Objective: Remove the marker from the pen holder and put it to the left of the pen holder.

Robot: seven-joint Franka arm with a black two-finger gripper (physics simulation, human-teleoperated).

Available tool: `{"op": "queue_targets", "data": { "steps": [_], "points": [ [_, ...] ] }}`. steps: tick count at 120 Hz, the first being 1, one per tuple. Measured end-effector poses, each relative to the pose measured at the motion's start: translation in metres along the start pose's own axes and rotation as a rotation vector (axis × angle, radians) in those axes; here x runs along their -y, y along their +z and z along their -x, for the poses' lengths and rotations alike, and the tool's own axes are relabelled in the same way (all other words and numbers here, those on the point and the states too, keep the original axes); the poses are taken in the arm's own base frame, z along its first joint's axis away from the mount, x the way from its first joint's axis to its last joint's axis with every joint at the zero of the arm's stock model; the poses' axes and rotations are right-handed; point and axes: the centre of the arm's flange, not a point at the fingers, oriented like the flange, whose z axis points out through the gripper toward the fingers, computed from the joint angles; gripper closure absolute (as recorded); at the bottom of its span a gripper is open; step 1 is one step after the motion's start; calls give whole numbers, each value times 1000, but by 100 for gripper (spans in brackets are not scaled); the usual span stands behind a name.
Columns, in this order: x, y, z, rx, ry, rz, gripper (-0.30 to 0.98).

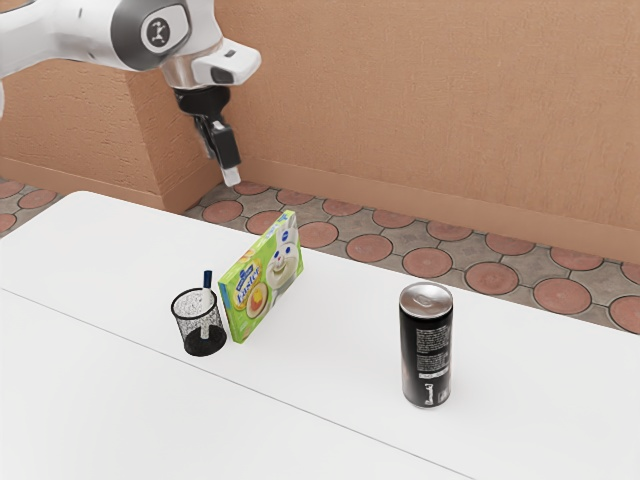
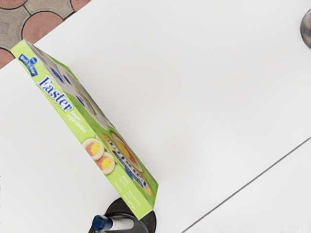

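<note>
My gripper [image 1: 229, 170] hangs in the air above the table's far side, higher than the pen holder and beyond it. The black mesh pen holder [image 1: 203, 340] stands upright beside the green box. A marker with a dark cap and white body [image 1: 207, 284] leans in it, cap end above the rim. In the wrist view, the marker [image 2: 118, 224] and part of the pen holder [image 2: 115, 207] lie at the edge, by one end of the box, which covers some of the holder.
A green cookie box [image 1: 262, 281] stands on edge close against the holder's side; its printed narrow side [image 2: 73, 116] faces my hand camera. A tall black can [image 1: 426, 345] stands farther toward the exterior view's right on the white table [image 1: 110, 400].
</note>
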Motion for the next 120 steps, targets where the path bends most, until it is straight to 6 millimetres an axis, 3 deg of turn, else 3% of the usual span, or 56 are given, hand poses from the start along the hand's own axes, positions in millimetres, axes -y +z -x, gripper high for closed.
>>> {"op": "queue_targets", "data": {
  "steps": [25, 40, 61, 70, 84, 97, 120],
  "points": [
    [3, 6, 4, 10, 75, 5, 0],
    [-6, 47, 31, 93, 102, 64, 0],
    [-2, 103, 63, 211, 103, 164, 0],
    [7, 123, 72, 246, 93, 202, 0],
    [38, 151, 82, 279, 55, 246, 0],
    [49, 175, 73, 304, 58, 274, 0],
    [58, 191, 64, 330, 21, 273, 0]
  ]
}}
